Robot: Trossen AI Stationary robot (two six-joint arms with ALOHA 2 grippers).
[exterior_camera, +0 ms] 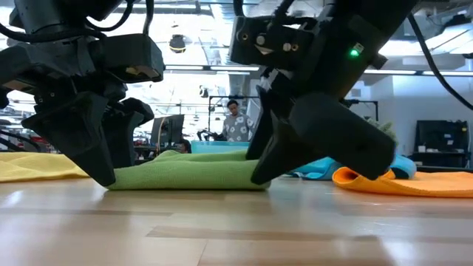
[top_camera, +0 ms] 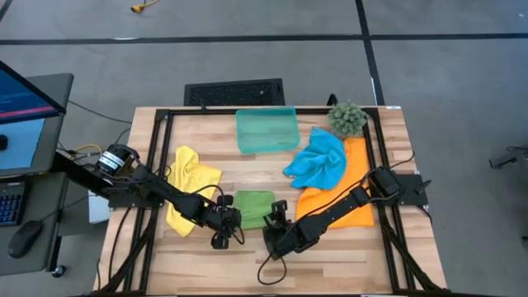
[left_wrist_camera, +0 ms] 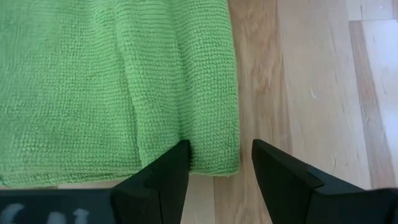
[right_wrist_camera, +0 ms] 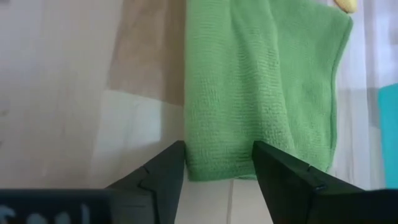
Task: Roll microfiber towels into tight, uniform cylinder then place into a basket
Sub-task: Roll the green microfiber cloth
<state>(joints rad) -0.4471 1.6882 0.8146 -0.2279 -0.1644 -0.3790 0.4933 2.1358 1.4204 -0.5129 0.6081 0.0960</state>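
Now both arms angled low, left gripper (top_camera: 221,229) and right gripper (top_camera: 272,231) open, straddling green towel (top_camera: 253,206) corners.

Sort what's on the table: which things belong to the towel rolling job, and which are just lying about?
Job: green towel, with left tool and right tool at its corners; yellow towel; blue towel; orange towel; basket.
Lying about: spiky plant ball.

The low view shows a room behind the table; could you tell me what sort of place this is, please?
Probably a robotics lab or workshop: a person stands among equipment racks, and a computer monitor with keyboard sits beside the table.
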